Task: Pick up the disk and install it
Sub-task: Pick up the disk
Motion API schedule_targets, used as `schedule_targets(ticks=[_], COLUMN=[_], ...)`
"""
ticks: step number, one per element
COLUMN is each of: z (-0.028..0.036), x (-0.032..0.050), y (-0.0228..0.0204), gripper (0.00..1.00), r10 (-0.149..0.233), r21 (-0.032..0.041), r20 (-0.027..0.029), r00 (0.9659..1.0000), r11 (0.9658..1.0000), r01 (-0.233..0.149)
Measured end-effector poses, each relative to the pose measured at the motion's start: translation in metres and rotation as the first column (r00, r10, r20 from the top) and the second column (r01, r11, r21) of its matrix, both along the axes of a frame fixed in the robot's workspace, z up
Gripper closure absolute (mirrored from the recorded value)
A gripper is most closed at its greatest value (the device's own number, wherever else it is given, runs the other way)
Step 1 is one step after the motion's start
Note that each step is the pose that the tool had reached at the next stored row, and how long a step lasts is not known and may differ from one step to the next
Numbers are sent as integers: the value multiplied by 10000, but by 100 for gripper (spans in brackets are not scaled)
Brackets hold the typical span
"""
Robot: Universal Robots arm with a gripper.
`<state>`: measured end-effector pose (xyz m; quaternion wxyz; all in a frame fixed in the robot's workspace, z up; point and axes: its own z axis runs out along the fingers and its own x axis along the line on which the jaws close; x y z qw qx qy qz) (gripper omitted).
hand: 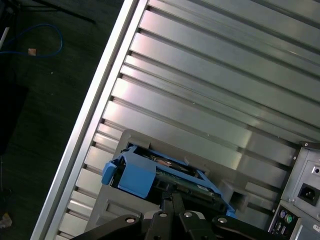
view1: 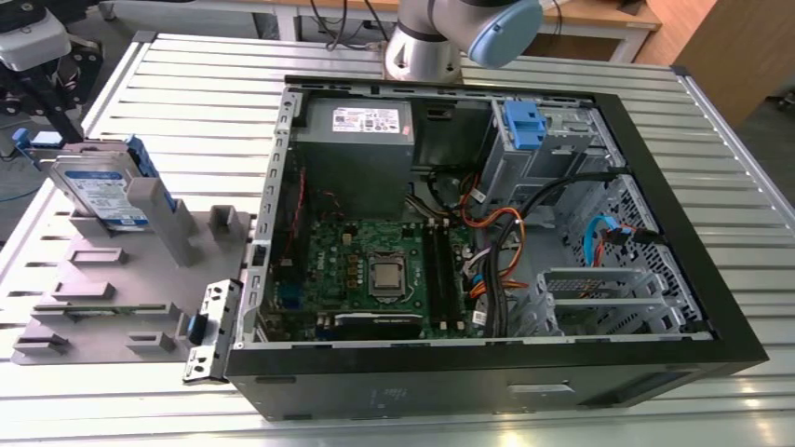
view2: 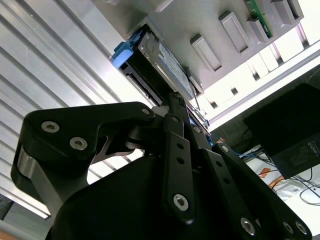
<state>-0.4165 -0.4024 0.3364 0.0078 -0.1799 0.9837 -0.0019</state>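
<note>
Bright, even overhead light in the exterior view: the table (view1: 186, 84) shines softly and the case (view1: 710, 279) interior sits in shade. In the second wrist view the table beyond the gripper (view2: 172, 102) burns out white, leaving the gripper nearly black. In the first wrist view glare streaks the table beyond it, and the floor (hand: 35, 100) is dim.

An open black computer case (view1: 410, 396) lies on its side on a ribbed metal surface (view1: 199, 84), showing a green circuit board (view1: 372, 270), a grey power box with a white sticker (view1: 357, 140), a blue plastic bracket (view1: 522, 124) and orange and black cables (view1: 497, 223). Just beside it, on the exterior view's left, sits a grey slotted rack (view1: 112, 298). In the first wrist view a blue cable (hand: 60, 42) loops on the dark floor (hand: 40, 125) beyond the surface's edge.
</note>
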Motion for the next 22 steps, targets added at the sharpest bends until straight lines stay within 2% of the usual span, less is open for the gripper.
schedule_targets(ticks=[6, 10, 14, 18, 22], z=[0, 0, 0, 0, -1], x=[0, 0, 0, 0, 0], y=[0, 0, 0, 0, 0], gripper=[89, 89, 89, 89, 89], r10=[45, 354, 763, 1278, 1838], r21=[-1, -1, 0, 0, -1], r20=[0, 0, -1, -1, -1], r00=[10000, 9994, 9971, 9918, 9830], r11=[10000, 9994, 9971, 9918, 9830], r01=[-45, -354, -763, -1278, -1838])
